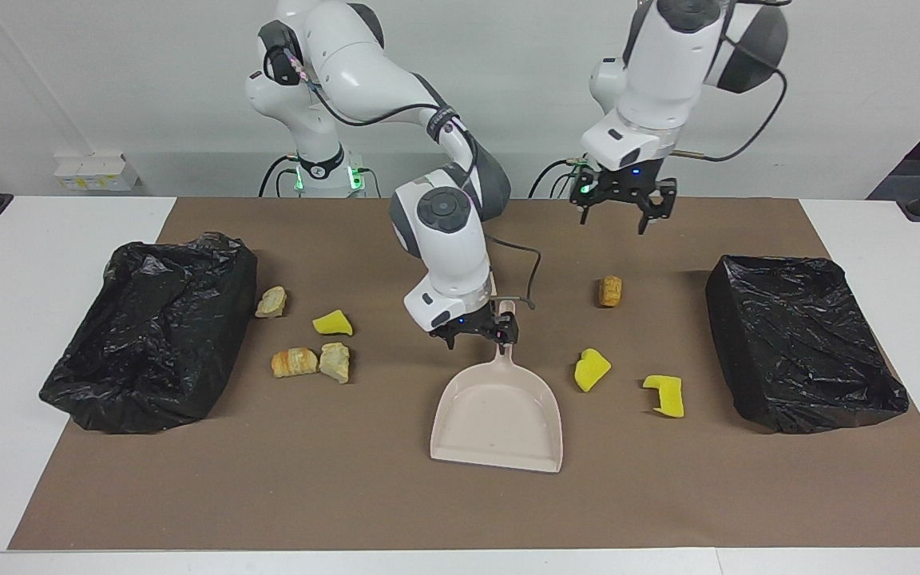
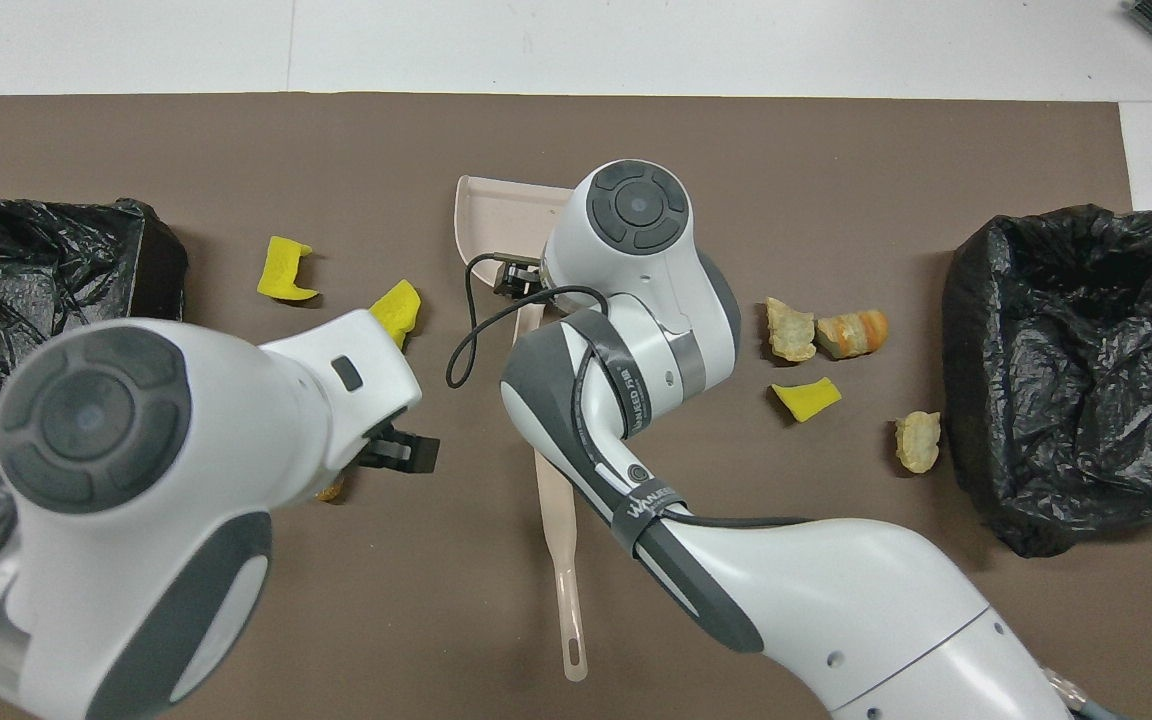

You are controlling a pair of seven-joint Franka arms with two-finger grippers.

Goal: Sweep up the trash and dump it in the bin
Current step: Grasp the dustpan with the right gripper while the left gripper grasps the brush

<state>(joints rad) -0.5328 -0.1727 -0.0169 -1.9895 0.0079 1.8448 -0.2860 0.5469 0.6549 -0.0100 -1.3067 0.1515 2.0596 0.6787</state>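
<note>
Facing view: right gripper (image 1: 477,329) is hanging low over the beige dustpan (image 1: 498,411) handle, fingers spread, not gripping anything. Left gripper (image 1: 622,206) is hovering up high over the mat nr the robots, fingers spread too, empty. Trash is lying in 2 groups: tan lump (image 1: 271,302), yellow sponge chunk (image 1: 333,323), orange-brown lump (image 1: 294,362) & pale lump (image 1: 335,361) beside the black-bagged bin (image 1: 148,329) at the right arm's end; brown lump (image 1: 609,291) & 2 yellow chunks (image 1: 591,369) (image 1: 665,394) twd the other bin (image 1: 803,339).

Overhead view: arms are covering much of the middle; brush (image 2: 561,560) handle is showing below the right arm.
</note>
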